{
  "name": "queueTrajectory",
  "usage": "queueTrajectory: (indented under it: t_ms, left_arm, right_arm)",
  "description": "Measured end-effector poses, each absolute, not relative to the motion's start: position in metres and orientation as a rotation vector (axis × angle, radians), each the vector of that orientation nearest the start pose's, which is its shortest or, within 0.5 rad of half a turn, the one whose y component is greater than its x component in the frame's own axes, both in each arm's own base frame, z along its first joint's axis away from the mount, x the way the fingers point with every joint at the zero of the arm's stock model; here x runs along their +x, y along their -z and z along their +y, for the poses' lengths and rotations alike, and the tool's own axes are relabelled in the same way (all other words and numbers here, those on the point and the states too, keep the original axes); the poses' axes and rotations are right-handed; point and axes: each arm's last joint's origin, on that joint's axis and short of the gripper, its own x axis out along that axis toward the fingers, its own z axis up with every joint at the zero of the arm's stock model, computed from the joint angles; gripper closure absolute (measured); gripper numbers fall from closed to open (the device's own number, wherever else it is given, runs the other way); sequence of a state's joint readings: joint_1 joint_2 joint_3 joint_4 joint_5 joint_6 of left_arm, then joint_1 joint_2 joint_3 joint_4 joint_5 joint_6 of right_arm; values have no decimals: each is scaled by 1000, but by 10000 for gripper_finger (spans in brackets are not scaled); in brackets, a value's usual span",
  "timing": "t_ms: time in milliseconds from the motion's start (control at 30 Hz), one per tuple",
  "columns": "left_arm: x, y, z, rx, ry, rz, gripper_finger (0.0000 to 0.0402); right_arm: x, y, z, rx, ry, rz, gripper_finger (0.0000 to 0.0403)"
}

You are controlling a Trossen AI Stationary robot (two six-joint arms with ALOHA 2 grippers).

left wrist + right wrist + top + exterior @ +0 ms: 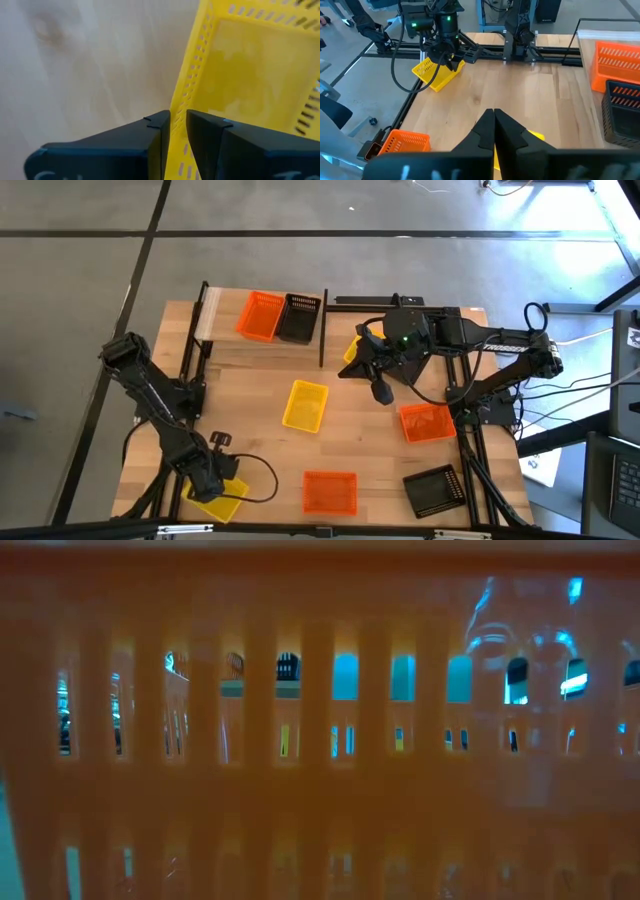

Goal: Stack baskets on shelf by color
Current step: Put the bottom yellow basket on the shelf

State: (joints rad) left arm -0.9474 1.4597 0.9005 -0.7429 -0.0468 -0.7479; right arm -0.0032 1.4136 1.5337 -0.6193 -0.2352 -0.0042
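Grey floor is surrounding the wood counter (pixel 260 440). Left gripper (pixel 177 125) is still part open around the wall of a yellow basket (pixel 222 502) at the counter's near-left corner, fingers (pixel 155 135) set either side of it, the basket tilting up in the right wrist view. Shelf (pixel 262 310) at the far edge is holding one orange and one black basket. Right gripper (pixel 493 122), fingers pressed together, is hovering mid-counter near another yellow basket (pixel 305 405).

Risk: thin mesh wall slipping from the coming pinch, basket swinging or dropping. No legible writing.
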Motion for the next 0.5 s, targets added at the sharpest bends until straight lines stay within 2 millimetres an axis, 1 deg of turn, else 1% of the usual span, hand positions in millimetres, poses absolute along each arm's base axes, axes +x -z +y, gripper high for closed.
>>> queueTrajectory:
  t_ms: [133, 333, 500]
  left_arm:
    - [150, -194, -208, -10, 298, 1363, 343]
    - [153, -206, -212, -10, 307, 1361, 343]
    - [153, -208, -214, -20, 322, 1354, 343]
  right_arm:
    - [299, -407, 6, 55, -228, 496, 402]
    - [299, -407, 5, 47, -196, 497, 402]
    - [299, -407, 5, 47, -196, 497, 402]
